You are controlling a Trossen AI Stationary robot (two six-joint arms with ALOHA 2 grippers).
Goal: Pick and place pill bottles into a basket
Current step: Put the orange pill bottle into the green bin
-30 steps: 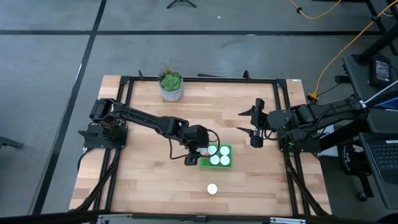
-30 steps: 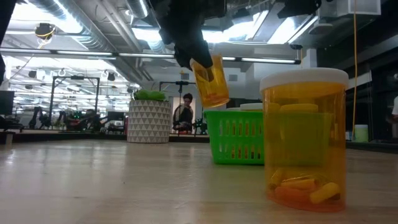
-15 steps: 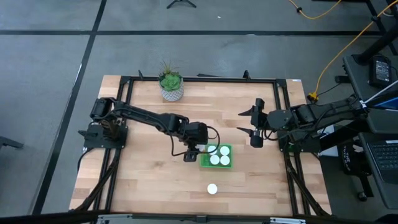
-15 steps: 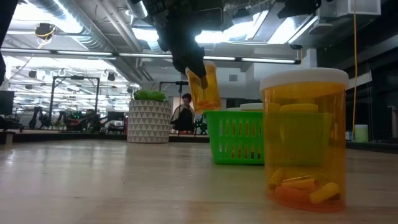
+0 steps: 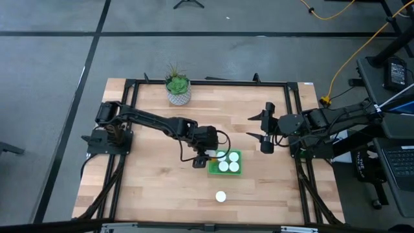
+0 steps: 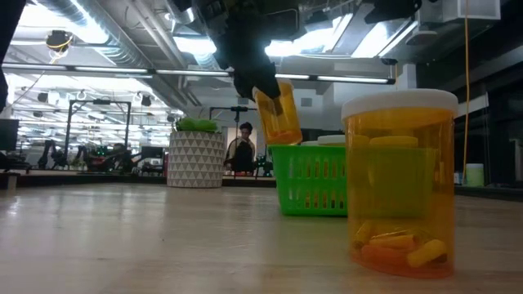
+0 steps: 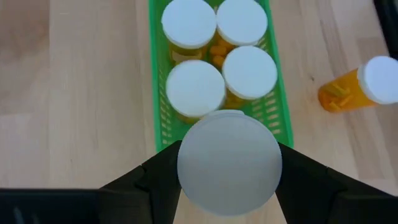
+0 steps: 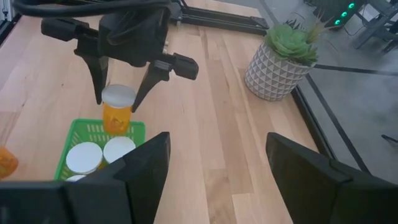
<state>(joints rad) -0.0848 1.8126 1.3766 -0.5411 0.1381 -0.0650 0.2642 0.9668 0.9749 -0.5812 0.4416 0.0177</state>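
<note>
My left gripper (image 5: 206, 157) is shut on an orange pill bottle (image 6: 279, 114) with a white cap (image 7: 229, 163), above the left end of the green basket (image 5: 226, 171). Several more white-capped bottles (image 7: 194, 88) stand upright in the basket (image 7: 155, 93). One more bottle (image 5: 221, 196) stands on its base on the table nearer the front edge, and looms large in the low view (image 6: 400, 180). My right gripper (image 5: 266, 144) is open and empty, to the right of the basket. My left gripper pinches the bottle between its two fingers (image 8: 99, 87), on opposite sides of the body just under the cap (image 8: 118, 94). The fingers come from above, pointing down. The bottle hangs tilted, its orange body (image 8: 117, 119) lifted clear over the basket's left wall.
A green plant in a white patterned pot (image 5: 178, 89) stands at the table's far edge. A black frame (image 5: 207, 82) runs round the table. Bare wood lies left of and in front of the basket.
My left gripper has swung the held bottle a little toward the table's left and back toward the basket. The bottle stays tilted and lifted clear.
</note>
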